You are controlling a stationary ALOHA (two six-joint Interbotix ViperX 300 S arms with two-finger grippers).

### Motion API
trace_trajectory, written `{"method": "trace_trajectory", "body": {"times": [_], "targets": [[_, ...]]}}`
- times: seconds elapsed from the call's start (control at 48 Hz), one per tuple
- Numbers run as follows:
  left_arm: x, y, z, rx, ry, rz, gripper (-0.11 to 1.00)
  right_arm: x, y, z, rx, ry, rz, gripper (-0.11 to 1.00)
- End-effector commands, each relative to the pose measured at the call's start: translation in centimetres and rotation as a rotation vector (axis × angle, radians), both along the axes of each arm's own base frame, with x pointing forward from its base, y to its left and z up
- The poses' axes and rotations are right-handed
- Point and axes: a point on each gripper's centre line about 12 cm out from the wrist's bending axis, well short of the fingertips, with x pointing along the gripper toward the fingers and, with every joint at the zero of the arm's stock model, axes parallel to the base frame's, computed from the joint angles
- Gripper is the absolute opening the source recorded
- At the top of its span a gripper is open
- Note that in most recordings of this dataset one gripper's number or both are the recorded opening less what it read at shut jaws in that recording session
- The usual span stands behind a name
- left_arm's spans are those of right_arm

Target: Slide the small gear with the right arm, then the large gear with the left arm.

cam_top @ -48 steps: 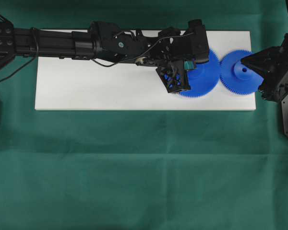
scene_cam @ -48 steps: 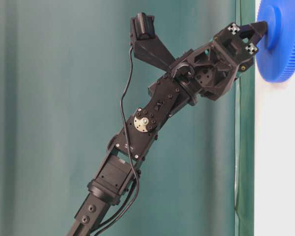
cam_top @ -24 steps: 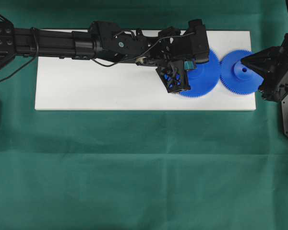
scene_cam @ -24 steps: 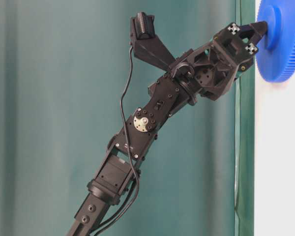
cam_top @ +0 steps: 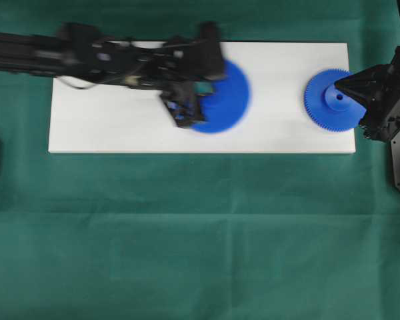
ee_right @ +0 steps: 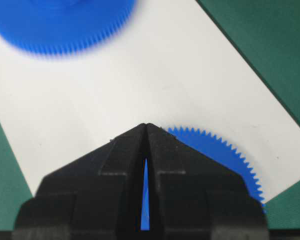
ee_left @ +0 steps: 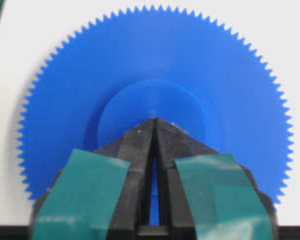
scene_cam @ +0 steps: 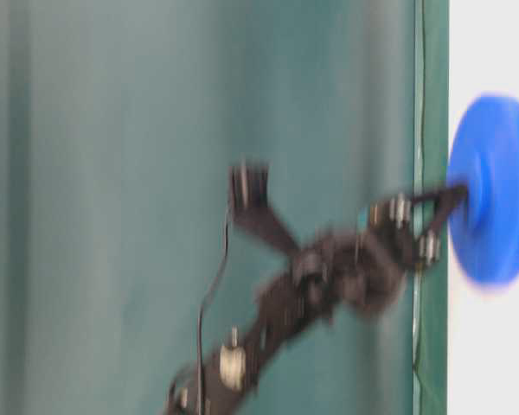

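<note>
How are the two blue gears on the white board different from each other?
The large bright blue plastic gear is wider than the small bright blue plastic gear. The large one lies near the middle of the white board; the small one lies at its right end. The large one looks blurred, with the left end effector shut on its hub; the small one looks sharp under the right end effector. Both are flat with fine teeth.

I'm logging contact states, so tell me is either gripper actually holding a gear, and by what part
Nothing is clamped. The left gripper, fingers shut together, presses its tip on the large gear hub; the right gripper, also shut, rests at the small gear hub.
</note>
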Motion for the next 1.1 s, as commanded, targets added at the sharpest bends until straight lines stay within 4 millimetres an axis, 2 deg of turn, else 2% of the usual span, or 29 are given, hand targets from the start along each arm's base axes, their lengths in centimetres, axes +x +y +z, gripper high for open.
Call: {"method": "trace_trajectory", "body": {"times": [0.0, 0.188, 0.417, 0.583, 0.792, 1.084], "targets": [[-3.7, 0.3, -1.1, -0.022, 0.038, 0.046, 0.00, 0.3, 0.0, 0.4, -0.006, -0.015, 0.005, 0.50], [-9.4, -0.3, -1.0, -0.062, 0.063, 0.128, 0.00, 0.3, 0.0, 0.5, -0.003, -0.018, 0.003, 0.50], [-13.5, -1.4, -0.2, -0.067, 0.060, 0.151, 0.00, 0.3, 0.0, 0.5, 0.001, -0.020, 0.002, 0.50], [-16.6, -1.4, 0.1, -0.068, 0.052, 0.194, 0.00, 0.3, 0.0, 0.5, 0.001, -0.022, 0.000, 0.50], [-18.3, -1.6, 0.8, -0.061, 0.026, 0.215, 0.00, 0.2, 0.0, 0.4, 0.002, -0.020, 0.000, 0.50], [-18.3, -1.6, 1.0, -0.058, 0.019, 0.214, 0.00, 0.2, 0.0, 0.4, 0.002, -0.020, 0.000, 0.50]]}}
